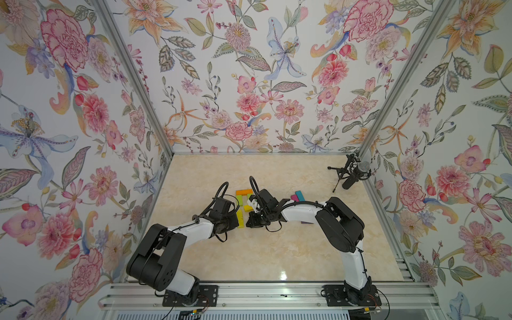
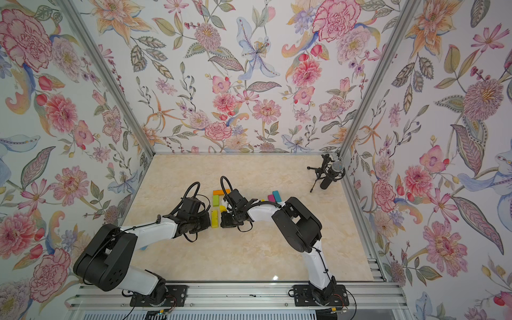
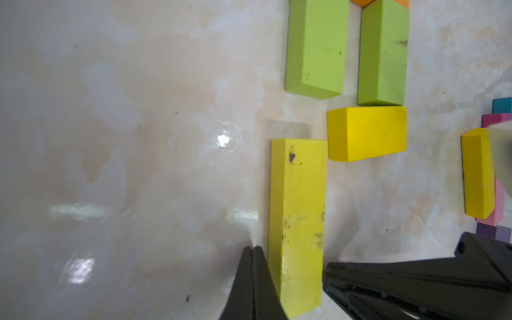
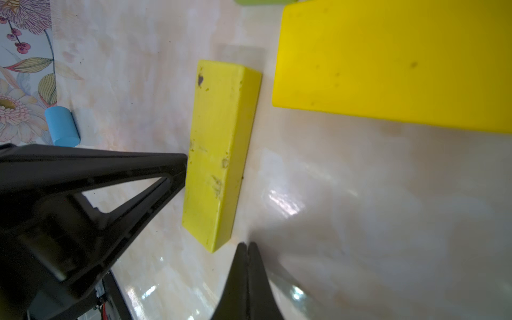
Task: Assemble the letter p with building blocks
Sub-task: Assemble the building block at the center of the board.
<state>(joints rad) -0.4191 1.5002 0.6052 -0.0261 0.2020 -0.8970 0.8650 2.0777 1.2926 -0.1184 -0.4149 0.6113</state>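
Long block (image 3: 297, 221) beside left hand (image 3: 252, 250)

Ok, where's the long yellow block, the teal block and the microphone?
long yellow block (image 3: 297, 221): left wrist view, middle of its top face.
teal block (image 1: 299, 195): in a top view, middle of its top face.
microphone (image 1: 353, 178): in a top view, its black body.

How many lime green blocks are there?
2. One lime green block lies in line with the long yellow block; the other green block lies beside it, by a shorter yellow block. Arms may hide more.
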